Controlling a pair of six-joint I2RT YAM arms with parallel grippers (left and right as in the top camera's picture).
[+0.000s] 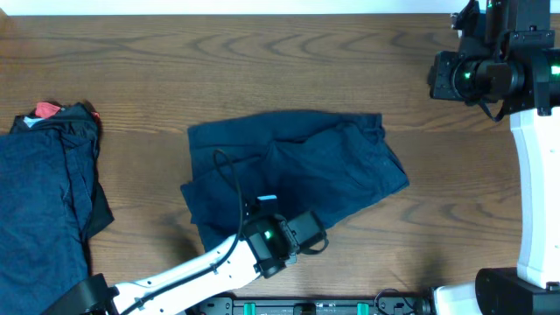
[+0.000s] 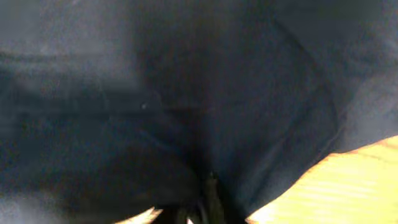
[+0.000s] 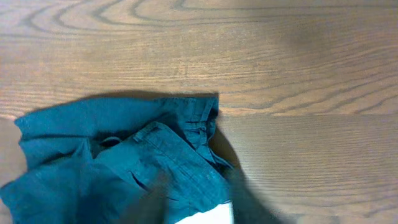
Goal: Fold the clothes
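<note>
A dark navy garment (image 1: 297, 171) lies near the middle of the wooden worktop (image 1: 262, 70), roughly folded over itself into a wide, lopsided shape. Its far edge runs fairly straight. The right end juts out in a blunt corner, and at the lower left a second layer shows from under the upper one. The cloth is soft and creased, with shallow ridges across the top layer. In the right wrist view the garment looks more teal. There a stitched band with seams and a small loop lies folded over the layer beneath, and it casts a shadow on the wood to its right.

The left arm (image 1: 192, 276) reaches in from the near side, its head over the garment's near edge. The left wrist view is filled with dark, blurred cloth, with a strip of wood at lower right. The left jaws are nearly shut. The right arm (image 1: 534, 175) stands along the right side, its head at the far right corner, well apart from the garment. The state of the right jaws cannot be told.

A pile (image 1: 44, 210) of more navy clothes lies at the worktop's left edge, with a red piece (image 1: 45, 110) showing at its far end.
</note>
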